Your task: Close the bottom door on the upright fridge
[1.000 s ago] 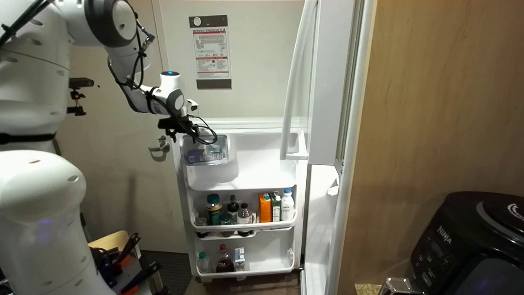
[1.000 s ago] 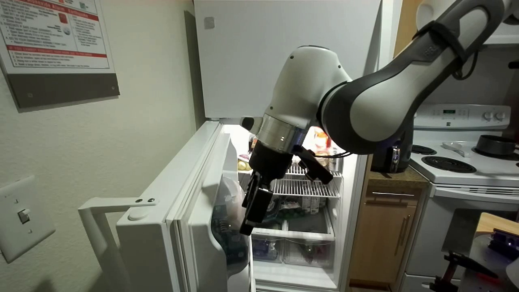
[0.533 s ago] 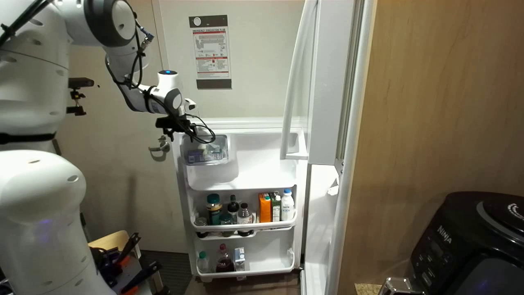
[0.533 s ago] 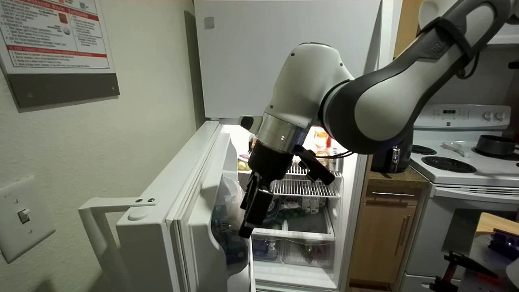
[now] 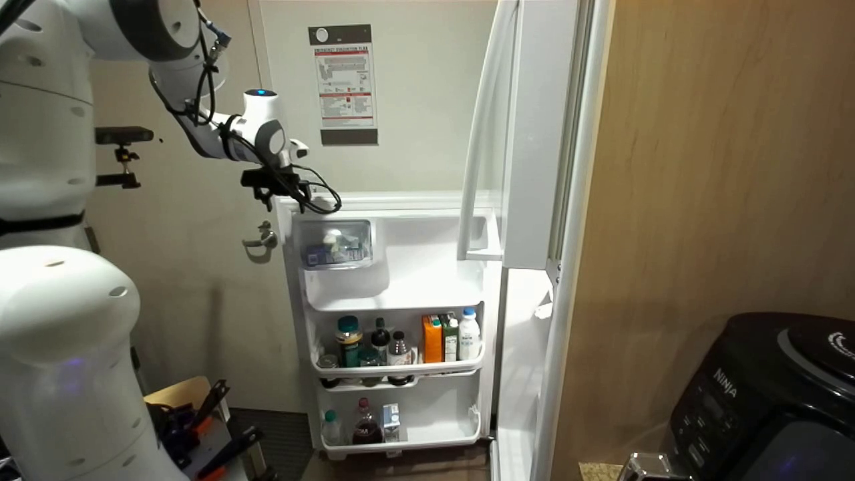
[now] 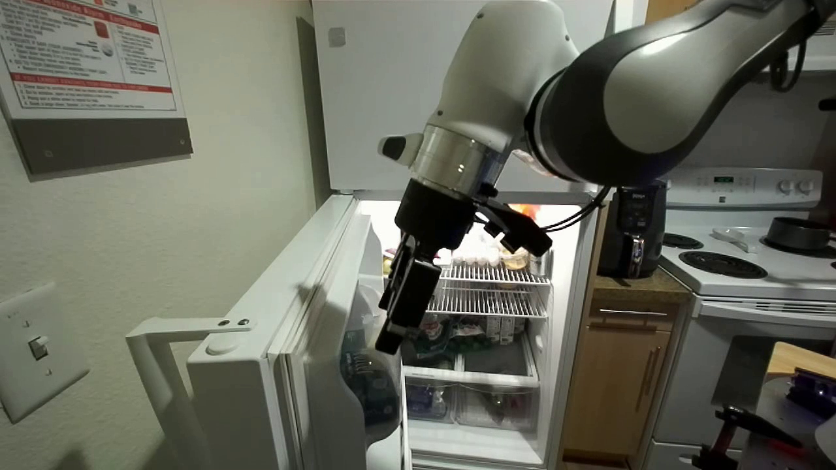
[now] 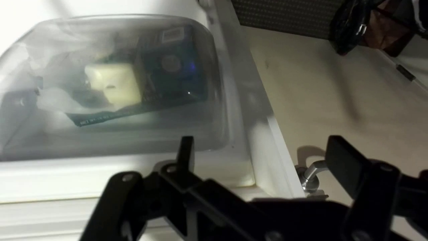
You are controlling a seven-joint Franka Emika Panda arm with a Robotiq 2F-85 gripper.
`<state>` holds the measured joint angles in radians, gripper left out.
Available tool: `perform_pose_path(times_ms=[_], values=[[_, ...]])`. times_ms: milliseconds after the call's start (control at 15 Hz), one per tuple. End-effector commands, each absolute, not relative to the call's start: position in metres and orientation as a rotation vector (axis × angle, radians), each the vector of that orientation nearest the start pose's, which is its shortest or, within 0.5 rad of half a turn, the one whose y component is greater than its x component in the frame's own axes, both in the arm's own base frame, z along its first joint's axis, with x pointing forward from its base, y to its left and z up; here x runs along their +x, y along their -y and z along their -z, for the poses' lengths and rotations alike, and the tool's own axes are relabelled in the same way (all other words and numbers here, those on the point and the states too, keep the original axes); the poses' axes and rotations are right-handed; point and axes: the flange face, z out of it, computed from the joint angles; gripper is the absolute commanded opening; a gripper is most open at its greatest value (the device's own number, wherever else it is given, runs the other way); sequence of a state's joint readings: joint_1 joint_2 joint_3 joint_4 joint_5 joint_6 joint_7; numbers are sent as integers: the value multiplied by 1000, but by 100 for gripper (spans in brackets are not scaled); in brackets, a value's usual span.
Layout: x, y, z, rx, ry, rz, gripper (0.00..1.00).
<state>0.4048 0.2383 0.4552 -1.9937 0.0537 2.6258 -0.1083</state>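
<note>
Gaping wide, the black two-fingered gripper [image 7: 262,149] frames, in the wrist view, an edge of the swung-open, glossy white bottom door [image 7: 222,167]. Toward ten o'clock sits its rounded clear bin [image 7: 160,137]; past open room at four, a metal lever handle [image 7: 309,180]. Behind, in an exterior view, stands the tall white upright fridge [image 6: 565,313].

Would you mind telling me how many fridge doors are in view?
2: the upper door, shut at the top, and the bottom door, standing open below it. Nothing suggests a hidden third.
</note>
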Motion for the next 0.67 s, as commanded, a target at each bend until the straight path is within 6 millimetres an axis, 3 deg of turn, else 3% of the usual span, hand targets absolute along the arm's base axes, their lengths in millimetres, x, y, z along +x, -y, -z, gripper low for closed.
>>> perform_pose_path(times_ms=[0, 600], values=[[429, -467, -429, -2516, 1226, 499, 100], [442, -500, -478, -2420, 1147, 614, 100]])
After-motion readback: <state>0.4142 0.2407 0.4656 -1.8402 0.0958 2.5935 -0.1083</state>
